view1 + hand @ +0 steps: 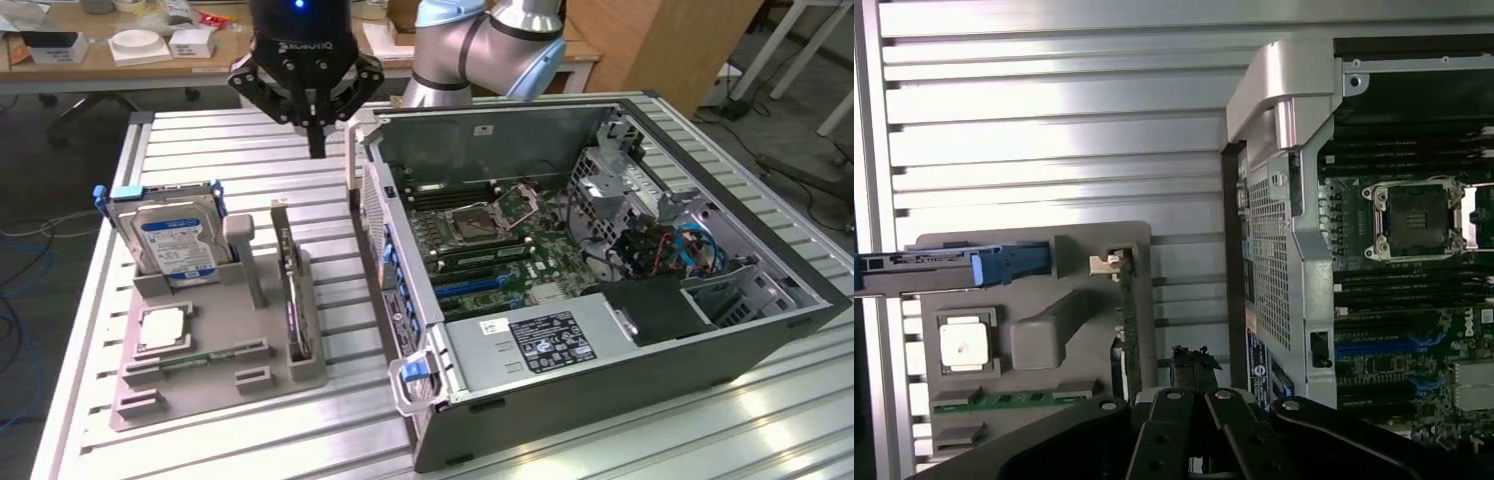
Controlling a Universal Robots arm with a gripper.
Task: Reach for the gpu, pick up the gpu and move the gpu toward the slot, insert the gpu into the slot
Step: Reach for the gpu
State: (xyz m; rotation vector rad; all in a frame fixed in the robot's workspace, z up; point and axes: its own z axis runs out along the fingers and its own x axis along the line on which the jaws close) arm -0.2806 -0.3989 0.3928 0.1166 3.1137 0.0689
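The gpu is a thin dark card standing on edge in a grey holder at the exterior view's left. In the wrist view the gpu runs as a narrow strip with its metal bracket at one end. My gripper hangs above the table beyond the holder, well clear of the card, with its fingers shut on nothing. The blue slots lie on the motherboard inside the open computer case; they appear again as blue slots in the wrist view.
The holder also carries a blue-labelled hard drive, a square silver chip and a memory stick. The case's metal side wall stands between holder and motherboard. A cluttered desk lies behind the ribbed table.
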